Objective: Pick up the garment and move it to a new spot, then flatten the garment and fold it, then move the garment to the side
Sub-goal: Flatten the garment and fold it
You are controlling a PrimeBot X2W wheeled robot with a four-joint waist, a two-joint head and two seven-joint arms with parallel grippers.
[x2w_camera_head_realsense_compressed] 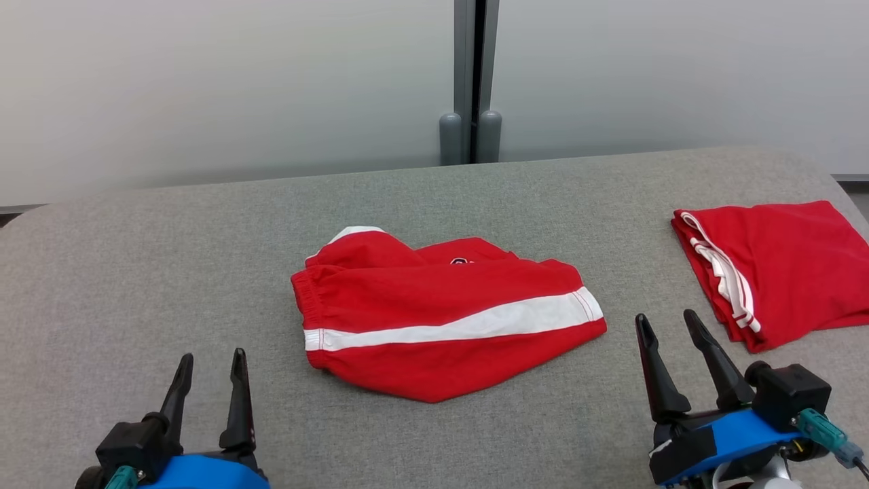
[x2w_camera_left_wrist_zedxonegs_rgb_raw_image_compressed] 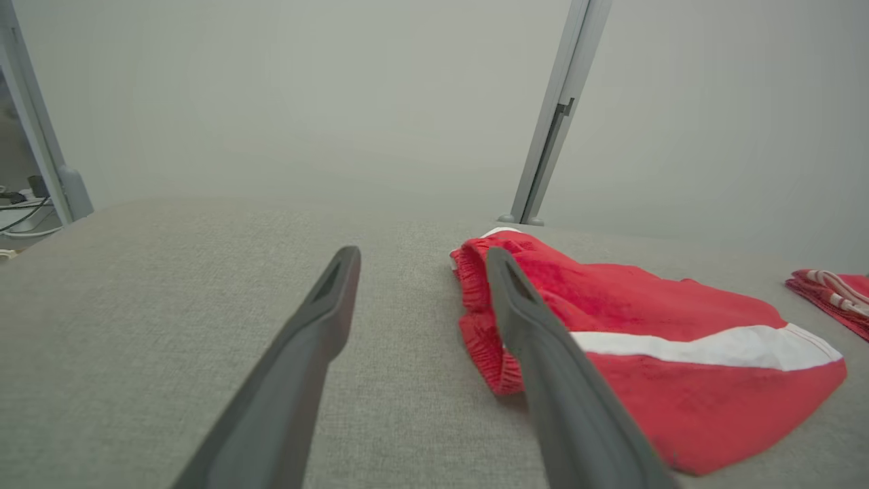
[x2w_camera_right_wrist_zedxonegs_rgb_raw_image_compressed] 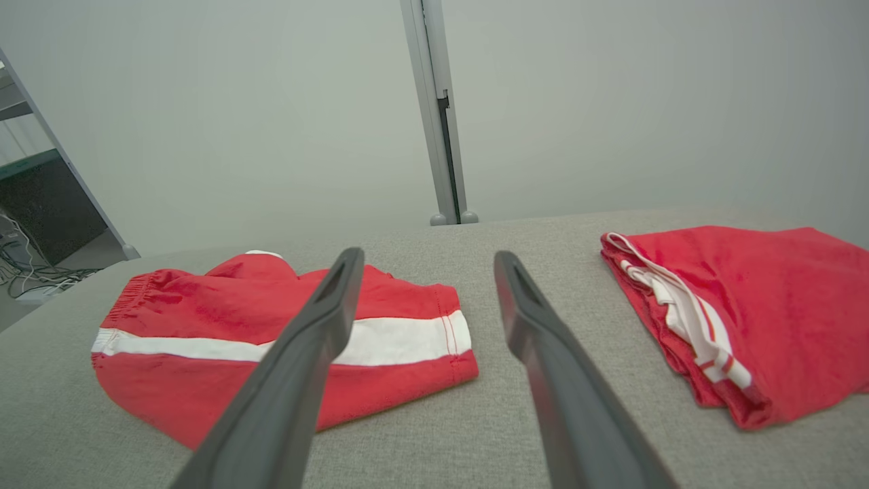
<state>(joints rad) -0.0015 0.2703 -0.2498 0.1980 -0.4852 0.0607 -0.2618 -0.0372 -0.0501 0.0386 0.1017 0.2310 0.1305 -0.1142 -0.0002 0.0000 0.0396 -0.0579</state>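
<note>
Your garment (x2w_camera_head_realsense_compressed: pixel 434 319) is soft, matt red cloth. The table (x2w_camera_head_realsense_compressed: pixel 204 238) wears rough grey woven fabric.

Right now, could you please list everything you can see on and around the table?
shorts: one, red with a white stripe, loosely folded, middle of the table
folded garment: one, red with white trim, right end of the table
table: one, grey fabric top, under both garments
post: one, grey, upright behind the table
wall panels: two, pale grey, either side of the post
cables: several, dark and white, on the floor past the table's left end
left gripper: one, dark fingers, open, empty, near edge left of the shorts
right gripper: one, dark fingers, open, empty, before the gap between the garments
</note>
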